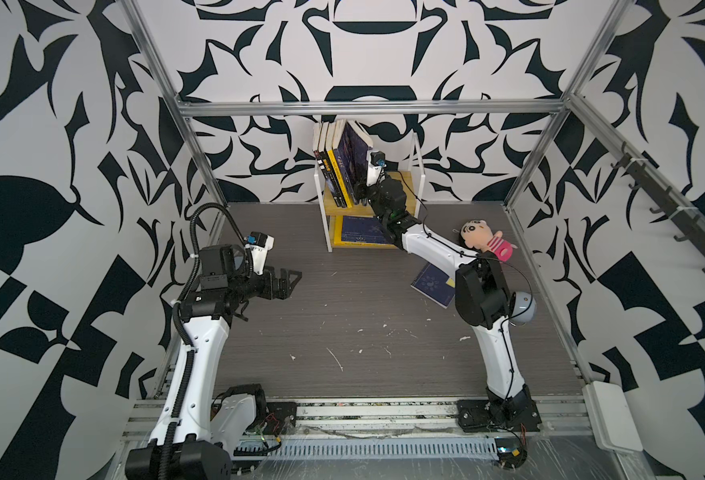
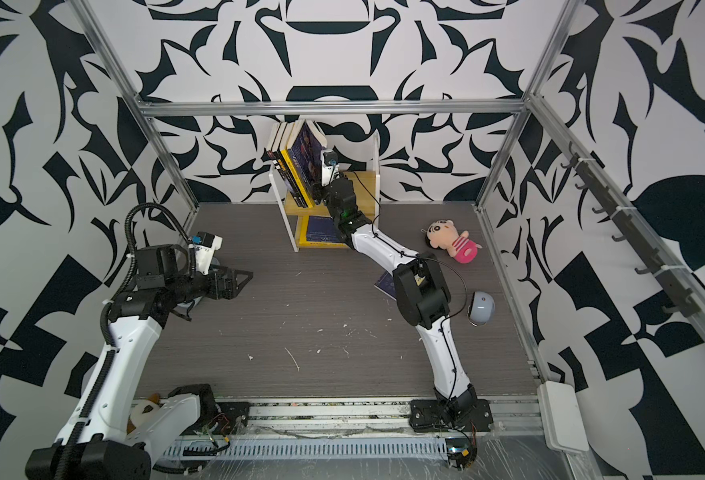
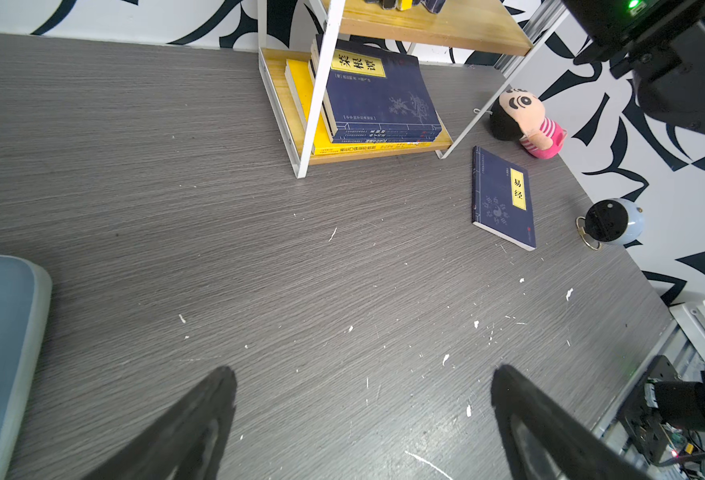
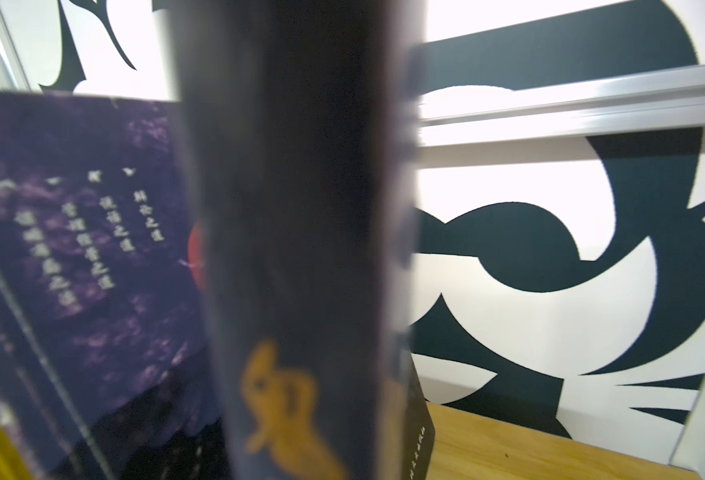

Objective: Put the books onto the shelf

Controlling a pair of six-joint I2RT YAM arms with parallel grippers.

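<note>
Several books [image 1: 338, 166] stand on the shelf's upper board [image 1: 409, 195], leaning left. My right gripper [image 1: 360, 192] is at the foot of the rightmost navy book [image 1: 353, 153]. Its dark spine [image 4: 301, 249] fills the middle of the right wrist view and hides the fingers, so grip and opening do not show. A stack of navy and yellow books [image 3: 375, 95] lies flat on the lower board. One navy book with a yellow label [image 3: 502, 197] lies on the table, partly under the right arm [image 1: 432, 284]. My left gripper [image 3: 363, 390] hovers open and empty over the table's left side [image 1: 290, 282].
A pink-striped plush doll [image 1: 488, 241] lies right of the shelf. A round grey-blue clock-like object [image 1: 523, 307] sits near the right wall. A blue-grey padded thing [image 3: 1, 353] lies close to the left gripper. Metal frame posts stand at the table's corners.
</note>
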